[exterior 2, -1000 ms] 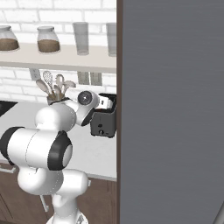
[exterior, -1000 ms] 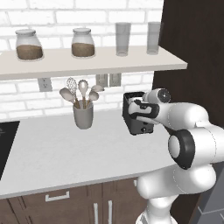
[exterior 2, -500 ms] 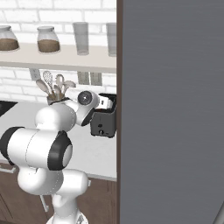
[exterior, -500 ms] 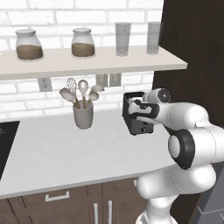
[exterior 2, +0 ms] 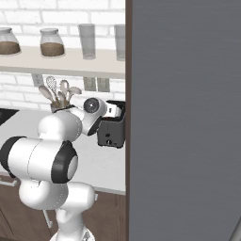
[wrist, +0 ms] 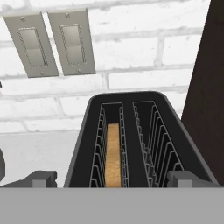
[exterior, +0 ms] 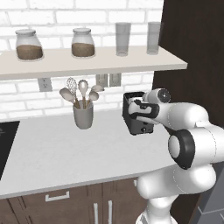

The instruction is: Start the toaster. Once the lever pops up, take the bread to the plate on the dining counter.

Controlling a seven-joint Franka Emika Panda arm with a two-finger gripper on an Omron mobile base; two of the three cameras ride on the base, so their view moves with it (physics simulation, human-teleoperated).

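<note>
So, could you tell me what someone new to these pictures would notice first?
Probably the white arm, bent over the counter with its open gripper just above the dark toaster. In the hand view, a golden slice of bread sits deep in the toaster's left slot. Next comes the grey cup of utensils left of the toaster, under the shelf with jars and glasses.

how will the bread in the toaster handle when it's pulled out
The bread looks like a thin flat slice, so probably light and fairly stiff. It sits deep in the left slot of the toaster, so it may snag on the wire guides; squeezed hard, it could crumble.
</note>
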